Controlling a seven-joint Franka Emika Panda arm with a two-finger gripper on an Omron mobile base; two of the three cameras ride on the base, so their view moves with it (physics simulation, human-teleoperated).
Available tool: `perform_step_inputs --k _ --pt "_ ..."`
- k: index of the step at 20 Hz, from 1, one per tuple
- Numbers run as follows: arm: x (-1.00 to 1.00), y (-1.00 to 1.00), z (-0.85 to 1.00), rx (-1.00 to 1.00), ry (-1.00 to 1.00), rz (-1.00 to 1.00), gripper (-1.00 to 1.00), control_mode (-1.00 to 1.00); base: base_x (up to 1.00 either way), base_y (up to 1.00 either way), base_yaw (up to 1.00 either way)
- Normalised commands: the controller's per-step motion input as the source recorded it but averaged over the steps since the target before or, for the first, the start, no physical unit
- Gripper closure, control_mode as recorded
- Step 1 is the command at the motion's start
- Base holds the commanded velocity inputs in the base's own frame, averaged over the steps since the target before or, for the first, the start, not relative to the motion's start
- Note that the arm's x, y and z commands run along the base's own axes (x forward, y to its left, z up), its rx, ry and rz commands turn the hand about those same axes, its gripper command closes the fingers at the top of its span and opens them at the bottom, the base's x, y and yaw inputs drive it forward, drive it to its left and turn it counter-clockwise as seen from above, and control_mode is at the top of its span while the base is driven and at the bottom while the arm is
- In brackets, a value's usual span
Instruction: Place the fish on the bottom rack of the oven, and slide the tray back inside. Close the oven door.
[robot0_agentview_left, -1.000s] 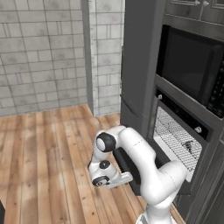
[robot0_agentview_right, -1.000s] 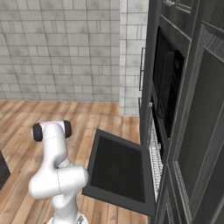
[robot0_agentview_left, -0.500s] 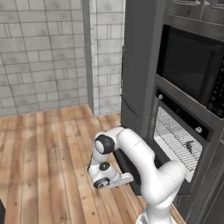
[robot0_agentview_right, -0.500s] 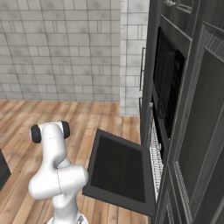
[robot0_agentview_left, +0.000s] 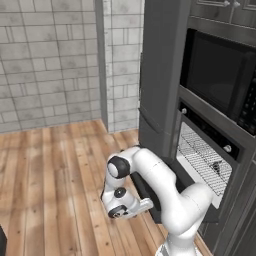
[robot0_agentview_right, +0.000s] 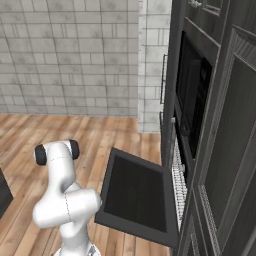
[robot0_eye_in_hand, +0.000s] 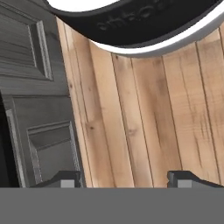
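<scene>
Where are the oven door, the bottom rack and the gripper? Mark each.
oven door (robot0_agentview_right: 137, 195): right base view, middle of its dark inner panel.
bottom rack (robot0_agentview_left: 202, 159): left base view, wire grid.
gripper (robot0_eye_in_hand: 124, 178): hand view, between the fingertips.

We see the oven door hanging open over the floor, the bottom rack inside the oven, below the microwave.

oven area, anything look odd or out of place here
Not much. The wide dark oven door hangs open over the wooden floor, and the silver wire-grid rack holds a small dark item, too small to identify.
</scene>
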Motion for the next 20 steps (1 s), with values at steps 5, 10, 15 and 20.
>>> perform_step_inputs --k 5,10,15,20 --pt "0.74 1.00 -0.60 -0.84 -0.01 -0.03 -1.00 -1.00 0.00 0.00 0.00" --pt "0.69 0.93 -0.27 -0.97 -0.27 -0.15 -1.00 -1.00 0.00 0.00 0.00" --pt "0.68 0.78 0.00 -1.00 -0.49 -0.24 -1.00 -1.00 0.00 0.00 0.00" --pt "0.78 0.65 0.00 -1.00 -0.46 -0.28 -1.00 -1.00 0.00 0.00 0.00"
